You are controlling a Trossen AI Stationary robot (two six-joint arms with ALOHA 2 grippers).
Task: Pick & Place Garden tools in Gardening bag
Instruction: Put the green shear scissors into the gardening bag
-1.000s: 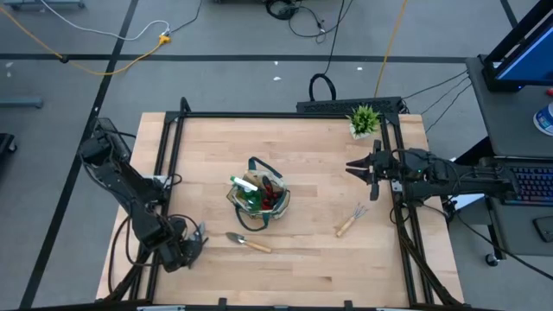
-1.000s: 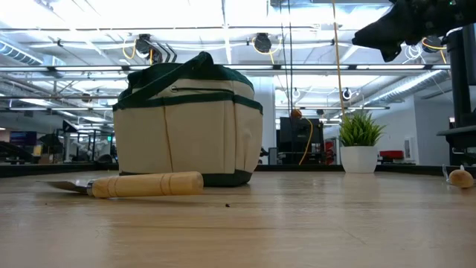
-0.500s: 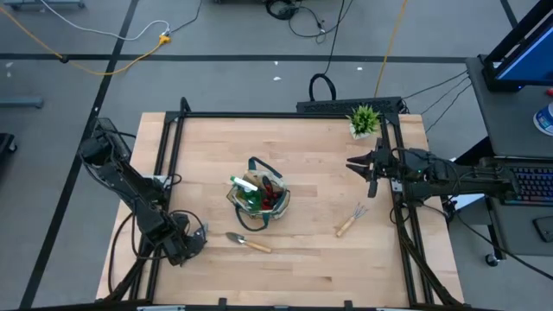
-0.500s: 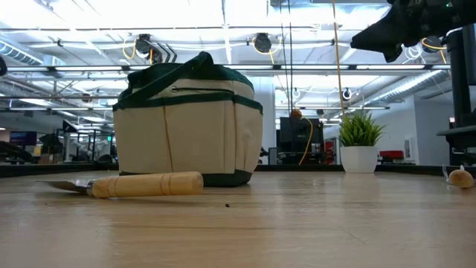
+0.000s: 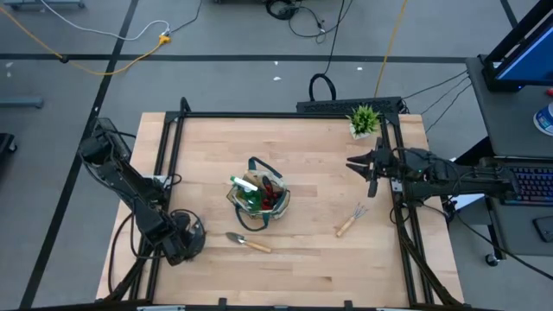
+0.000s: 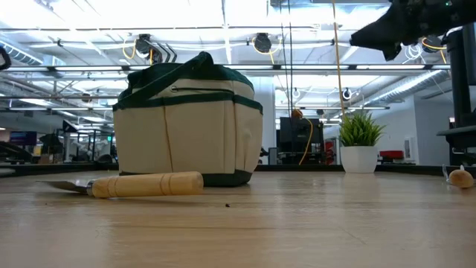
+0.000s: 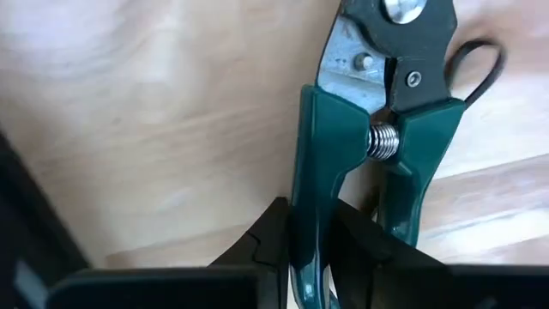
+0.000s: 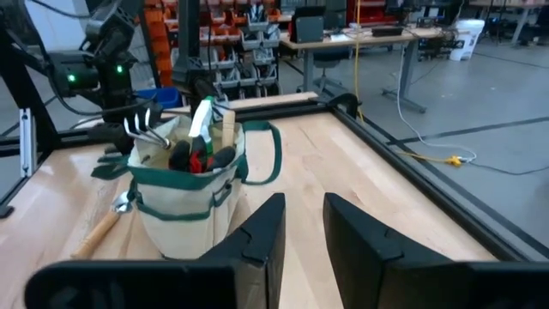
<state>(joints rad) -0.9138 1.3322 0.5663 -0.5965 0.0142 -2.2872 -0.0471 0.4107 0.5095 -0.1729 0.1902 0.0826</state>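
Down at the surface (image 5: pixel 320 259) edge, the left pincer (image 7: pixel 310 245) clamps the green-handled pruners (image 7: pixel 371 129); the right pincer (image 8: pixel 302 227) hovers narrow, empty.

The pruners (image 7: pixel 360 146) run off the wrist picture's 12 o'clock edge, blade tips unseen; the left end effector (image 7: pixel 330 249) hides their handle ends.

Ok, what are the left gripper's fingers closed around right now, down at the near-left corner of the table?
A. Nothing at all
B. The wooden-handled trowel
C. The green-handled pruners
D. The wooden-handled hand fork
C. The left wrist view shows the left gripper with its dark fingers on either side of one green handle of the green-handled pruners, while the wooden-handled trowel and the wooden-handled hand fork lie free on the table.
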